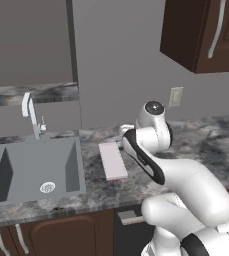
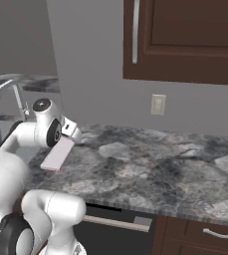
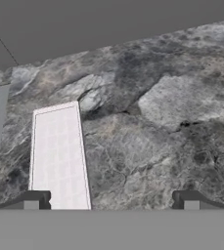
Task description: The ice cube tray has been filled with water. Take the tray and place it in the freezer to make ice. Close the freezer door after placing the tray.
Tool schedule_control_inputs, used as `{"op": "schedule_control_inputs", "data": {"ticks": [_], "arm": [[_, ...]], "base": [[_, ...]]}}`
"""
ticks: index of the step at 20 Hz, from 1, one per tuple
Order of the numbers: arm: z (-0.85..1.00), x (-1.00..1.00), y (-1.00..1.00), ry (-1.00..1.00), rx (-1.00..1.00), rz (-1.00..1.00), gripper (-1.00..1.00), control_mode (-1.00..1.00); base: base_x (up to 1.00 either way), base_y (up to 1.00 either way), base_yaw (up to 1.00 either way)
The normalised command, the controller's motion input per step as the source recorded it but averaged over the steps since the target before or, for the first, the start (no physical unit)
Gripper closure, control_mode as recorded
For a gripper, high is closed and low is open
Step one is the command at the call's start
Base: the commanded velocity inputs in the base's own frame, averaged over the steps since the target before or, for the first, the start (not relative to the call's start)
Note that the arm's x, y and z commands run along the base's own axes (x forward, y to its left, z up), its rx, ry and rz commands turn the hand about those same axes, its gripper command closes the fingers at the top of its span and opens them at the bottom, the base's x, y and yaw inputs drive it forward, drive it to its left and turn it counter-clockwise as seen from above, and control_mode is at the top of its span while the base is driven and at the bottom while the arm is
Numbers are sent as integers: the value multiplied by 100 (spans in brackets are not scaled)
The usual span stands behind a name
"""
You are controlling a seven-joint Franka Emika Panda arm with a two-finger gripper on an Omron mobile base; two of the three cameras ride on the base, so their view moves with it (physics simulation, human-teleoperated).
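Two pincer [image 3: 111,199] fingertips stand spread wide, holding nothing, above the ice cube tray [image 3: 58,156].

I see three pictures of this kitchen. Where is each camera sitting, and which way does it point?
Left base view: behind the arm, on its left, looking forward and down at the counter, sink and tray.
Right base view: behind on its right, facing the same counter, tray and wall outlet; the arm rises at lower left.
Hand view: on the hand, looking past the open claw at the tray.
All three share the tray.
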Motion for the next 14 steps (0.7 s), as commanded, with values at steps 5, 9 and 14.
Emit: {"op": "schedule_control_inputs", "data": {"ticks": [5, 9, 14], "arm": [[-26, 23, 13, 7, 3, -7, -100, -100], [-23, 39, 4, 10, 3, -3, -100, -100], [-3, 48, 1, 1, 2, 0, -100, -100]], "base": [[0, 0, 0], [0, 0, 0], [0, 0, 0]]}}
